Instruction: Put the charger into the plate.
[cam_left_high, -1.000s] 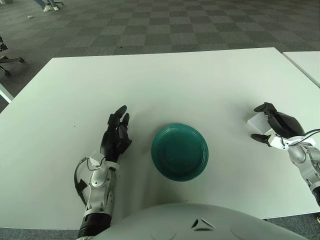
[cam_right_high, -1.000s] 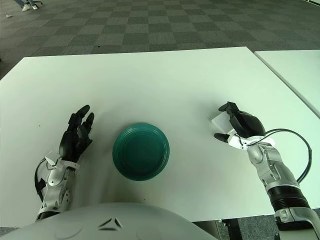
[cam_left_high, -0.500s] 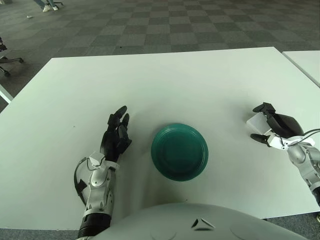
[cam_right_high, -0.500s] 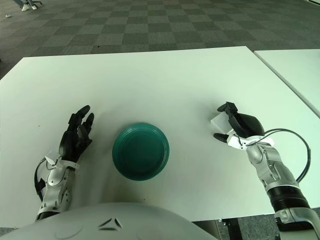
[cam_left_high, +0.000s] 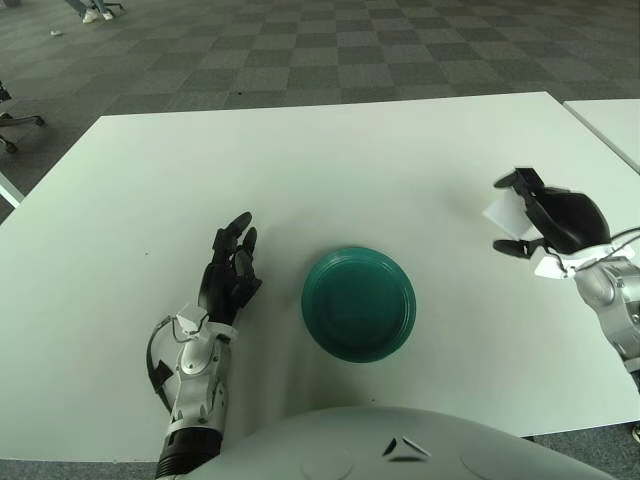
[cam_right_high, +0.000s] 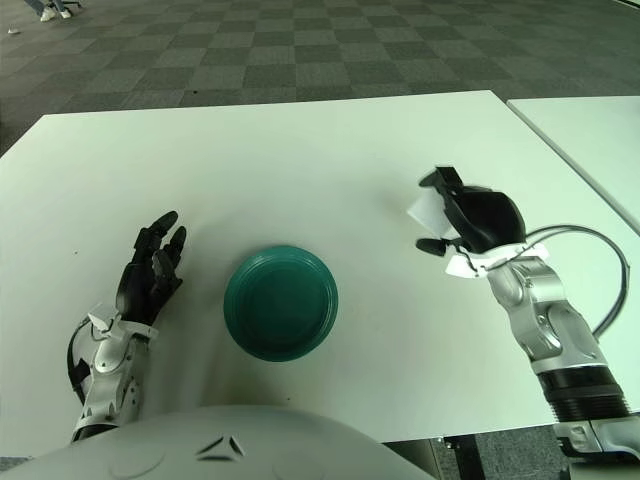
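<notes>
My right hand (cam_right_high: 470, 218) is closed around the white charger (cam_right_high: 423, 212), pinching it between the upper finger and the thumb below, over the table's (cam_right_high: 300, 170) right side, nearer the right edge than the middle. It looks lifted clear of the surface, though I can't be sure of the gap beneath it. So I judge I'm in the carry step: the charger is picked up and not yet delivered.

The green plate (cam_right_high: 281, 301) sits empty near the front edge, about midway along it, well apart from my right hand. Next I need to swing the hand left and toward the front edge until the charger is over the plate's middle, lower it, then release my fingers.

My left hand (cam_right_high: 150, 275) lies idle near the front-left part of the table, fingers relaxed and extended, holding nothing.

Most of the charger is covered by my own palm and fingers; only a white corner shows, so I can't tell its shape, its prongs, or whether a cable hangs from it.
</notes>
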